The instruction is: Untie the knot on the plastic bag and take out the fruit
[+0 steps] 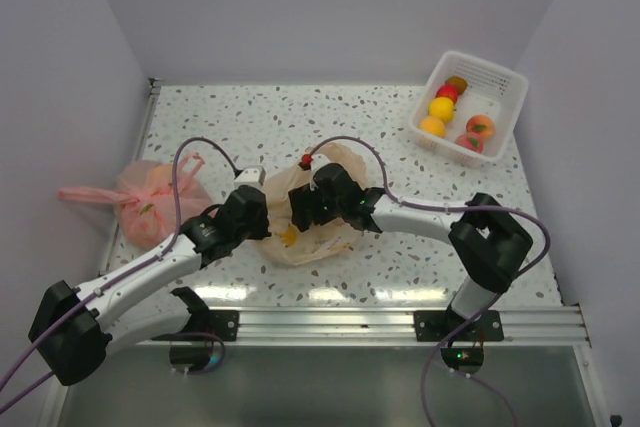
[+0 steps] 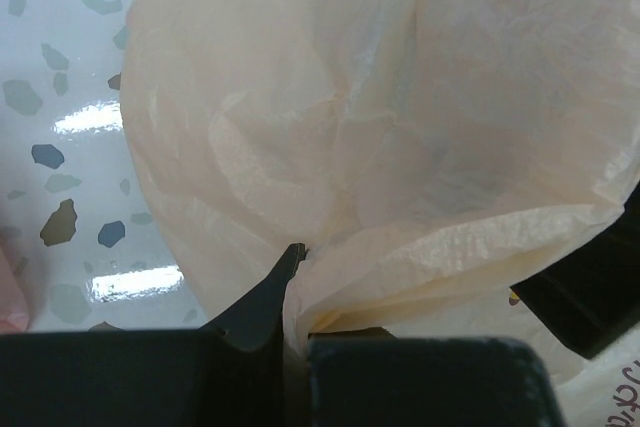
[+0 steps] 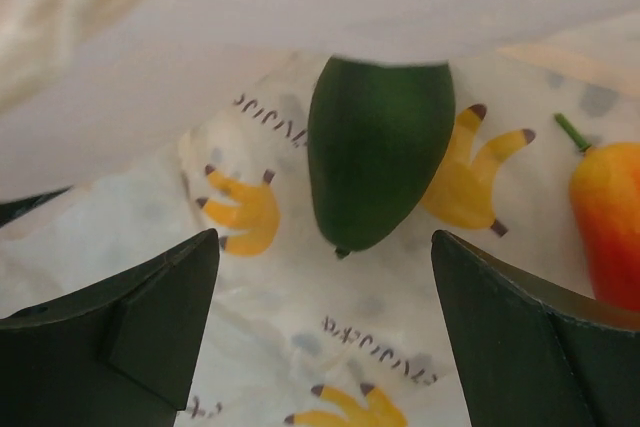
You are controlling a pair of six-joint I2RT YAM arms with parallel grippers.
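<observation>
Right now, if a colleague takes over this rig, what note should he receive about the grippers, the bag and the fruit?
Left gripper: shut on a fold of the plastic bag.
Right gripper: open, inside the bag's mouth. A dark green fruit lies just ahead between the jaws, not gripped. An orange-red fruit lies to its right.
Bag: mid-table. The white basket at far right holds other fruit.
Done: the knot seems undone, since the mouth is open.
Left: grip each fruit and take it out.
</observation>
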